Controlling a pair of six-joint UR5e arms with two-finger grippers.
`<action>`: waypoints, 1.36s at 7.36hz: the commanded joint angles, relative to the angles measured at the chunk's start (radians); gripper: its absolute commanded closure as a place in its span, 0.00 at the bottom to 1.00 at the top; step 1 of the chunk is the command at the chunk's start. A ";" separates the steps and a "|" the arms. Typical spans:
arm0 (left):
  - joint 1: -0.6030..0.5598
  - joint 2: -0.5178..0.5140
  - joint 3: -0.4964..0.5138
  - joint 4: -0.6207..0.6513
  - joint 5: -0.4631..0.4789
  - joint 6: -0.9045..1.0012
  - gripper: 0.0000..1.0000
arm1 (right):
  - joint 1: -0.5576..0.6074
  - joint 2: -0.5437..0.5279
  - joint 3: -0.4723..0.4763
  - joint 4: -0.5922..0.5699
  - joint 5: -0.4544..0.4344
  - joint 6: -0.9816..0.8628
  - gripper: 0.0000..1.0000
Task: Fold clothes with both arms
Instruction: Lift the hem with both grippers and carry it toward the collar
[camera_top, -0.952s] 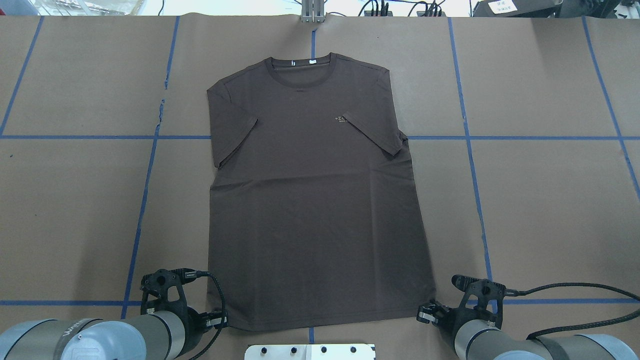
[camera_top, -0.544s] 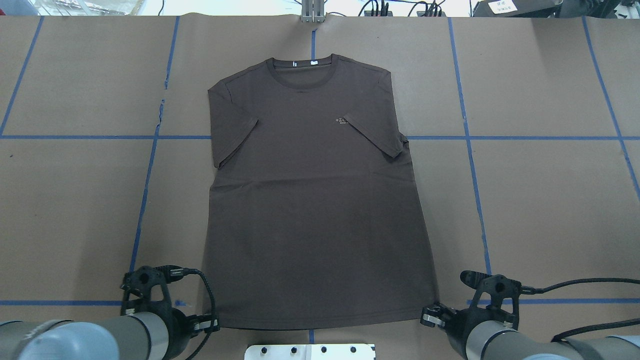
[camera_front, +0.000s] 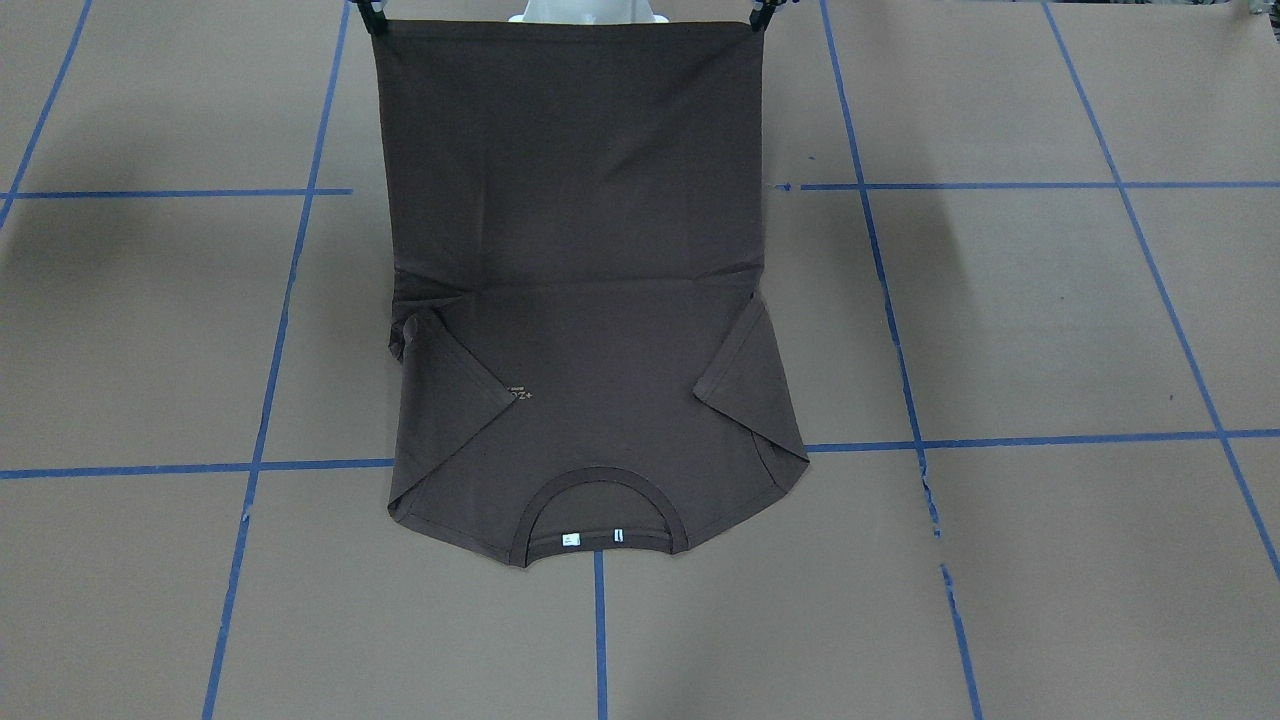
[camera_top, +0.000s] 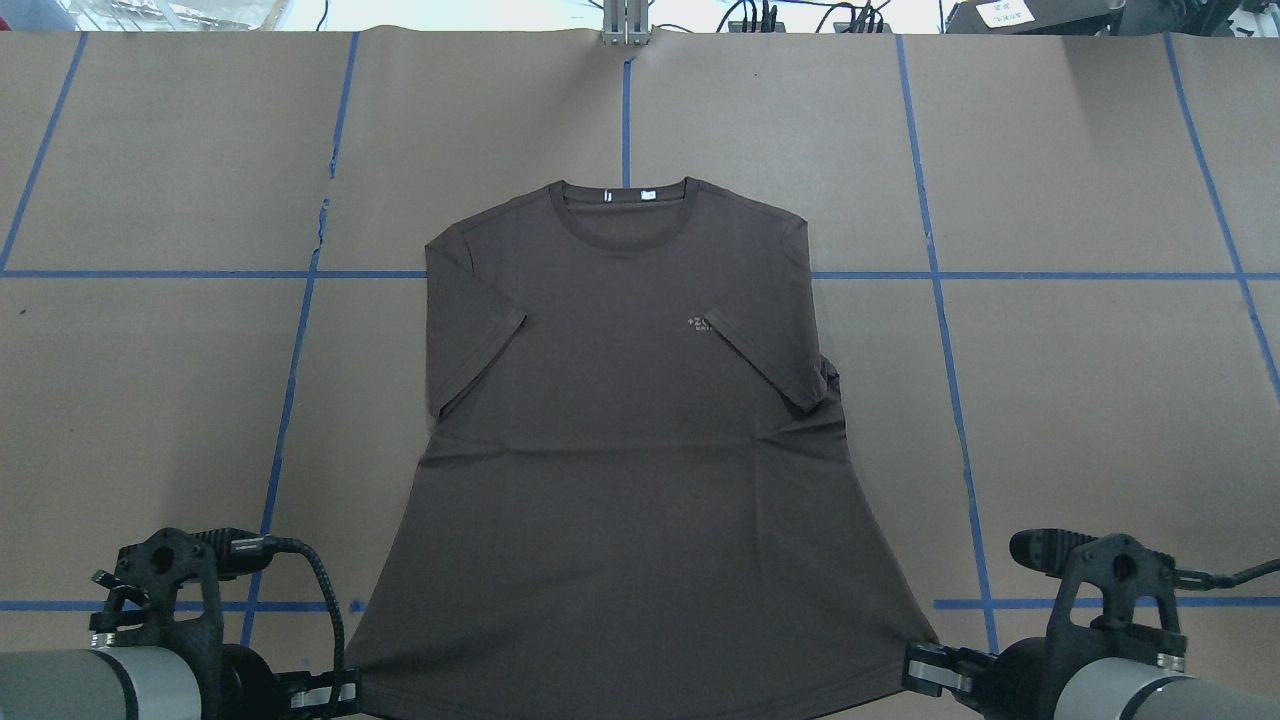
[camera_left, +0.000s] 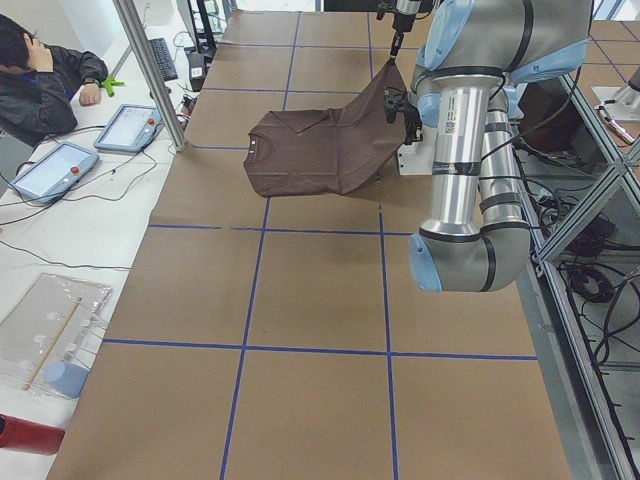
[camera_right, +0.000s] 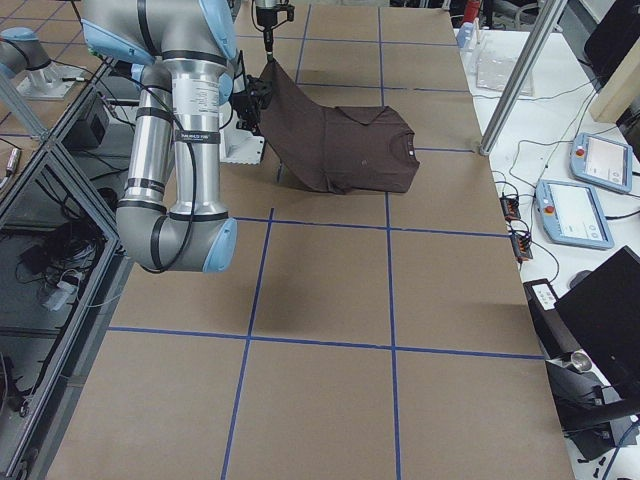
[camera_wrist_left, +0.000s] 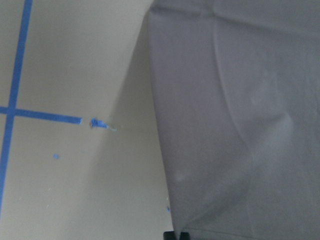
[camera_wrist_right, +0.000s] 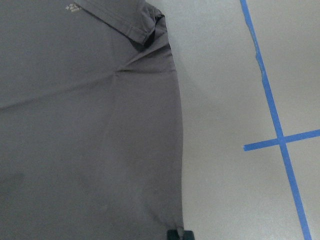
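Note:
The dark brown T-shirt (camera_top: 620, 450) has its collar end lying on the brown table, while its hem end is lifted and stretched taut. My left gripper (camera_top: 345, 695) is shut on the hem's left corner. My right gripper (camera_top: 915, 668) is shut on the hem's right corner. In the front-facing view the shirt (camera_front: 560, 200) rises as a flat sheet to the top edge, with the right gripper (camera_front: 365, 15) and left gripper (camera_front: 760, 15) at its upper corners. The wrist views show the shirt (camera_wrist_left: 240, 125) (camera_wrist_right: 90, 125) hanging from black fingertips (camera_wrist_left: 176, 235) (camera_wrist_right: 179, 234). Both sleeves are folded inward.
Blue tape lines (camera_top: 290, 400) grid the brown table cover. The white pedestal base (camera_front: 585, 10) sits behind the raised hem. A metal post (camera_top: 625, 25) stands at the far edge. A person (camera_left: 40, 80) sits beside tablets (camera_left: 130, 125) at the far side.
Both grippers pulled back toward the robot and apart, lifting the hem corners. The whole shirt slid toward the robot and its lower half came off the table.

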 joint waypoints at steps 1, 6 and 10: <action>-0.133 -0.097 0.074 0.007 -0.007 0.162 1.00 | 0.179 0.156 -0.058 -0.109 0.103 -0.061 1.00; -0.520 -0.299 0.399 -0.007 -0.058 0.453 1.00 | 0.618 0.413 -0.442 -0.108 0.266 -0.325 1.00; -0.611 -0.340 0.725 -0.294 -0.056 0.507 1.00 | 0.726 0.476 -0.831 0.265 0.264 -0.371 1.00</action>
